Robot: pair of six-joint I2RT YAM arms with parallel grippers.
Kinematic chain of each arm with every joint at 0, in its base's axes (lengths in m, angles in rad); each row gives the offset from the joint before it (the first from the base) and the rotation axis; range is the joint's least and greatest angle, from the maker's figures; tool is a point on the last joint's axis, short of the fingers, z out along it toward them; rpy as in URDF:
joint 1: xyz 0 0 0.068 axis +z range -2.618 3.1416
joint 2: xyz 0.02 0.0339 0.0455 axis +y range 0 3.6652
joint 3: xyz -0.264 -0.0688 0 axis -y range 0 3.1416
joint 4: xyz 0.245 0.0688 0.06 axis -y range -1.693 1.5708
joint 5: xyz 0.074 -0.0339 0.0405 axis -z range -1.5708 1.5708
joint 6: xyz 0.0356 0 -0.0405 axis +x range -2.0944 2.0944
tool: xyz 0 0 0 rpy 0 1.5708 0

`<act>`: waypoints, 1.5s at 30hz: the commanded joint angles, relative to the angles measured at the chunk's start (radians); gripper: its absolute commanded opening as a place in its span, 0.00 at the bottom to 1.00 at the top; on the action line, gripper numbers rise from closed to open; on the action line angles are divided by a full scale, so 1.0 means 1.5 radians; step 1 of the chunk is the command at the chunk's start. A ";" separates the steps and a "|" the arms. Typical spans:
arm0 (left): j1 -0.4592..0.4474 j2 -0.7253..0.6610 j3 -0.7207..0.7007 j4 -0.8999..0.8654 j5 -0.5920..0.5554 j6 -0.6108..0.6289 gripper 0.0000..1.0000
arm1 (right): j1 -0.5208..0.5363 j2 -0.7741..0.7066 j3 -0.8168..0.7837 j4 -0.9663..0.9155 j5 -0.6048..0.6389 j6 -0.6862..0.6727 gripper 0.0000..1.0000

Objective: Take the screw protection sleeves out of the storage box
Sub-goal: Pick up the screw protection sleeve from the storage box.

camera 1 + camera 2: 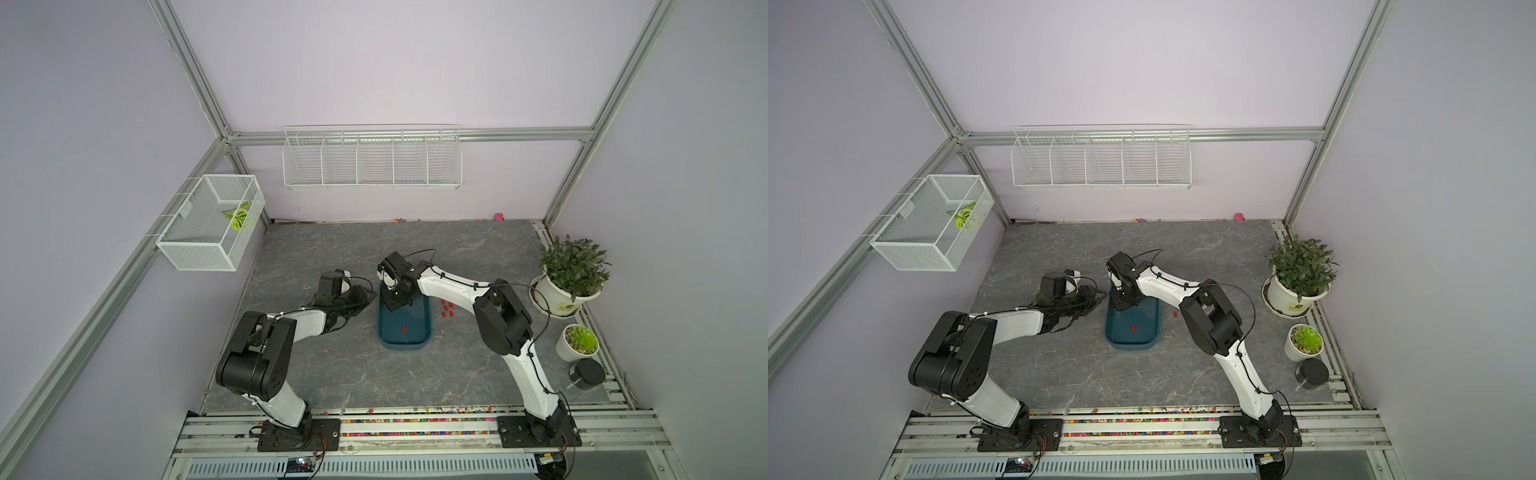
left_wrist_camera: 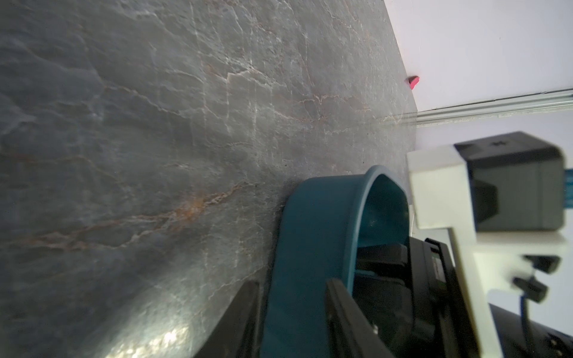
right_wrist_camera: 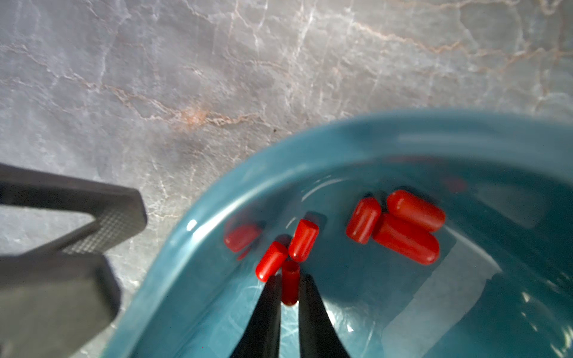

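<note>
Six screw protection sleeves (image 3: 406, 238) can be counted in the right wrist view, all lying on the floor of the storage box (image 3: 217, 204) toward the lower right of the frame. At lower centre the nearest sleeve (image 3: 290, 279) is flanked by the two dark fingers of the right gripper (image 3: 290, 296), whose jaws are drawn almost together and appear pressed against its sides. Its long axis runs up the frame, in line with the fingers, so only its narrow width is spanned. A neighbouring sleeve (image 3: 271, 261) is seen touching it at the upper left and could be dragged along when a lift is made. In a top view a lone sleeve (image 1: 403, 329) is seen at the box's lower end, and further sleeves (image 1: 446, 308) lie on the table (image 1: 332, 374) just right of the box. The left gripper (image 2: 290, 294) is beside the box's side wall, fingers apart and both outside.
</note>
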 commanded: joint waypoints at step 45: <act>-0.021 -0.026 0.007 0.031 0.004 0.033 0.42 | -0.036 -0.232 -0.170 0.060 0.012 0.001 0.14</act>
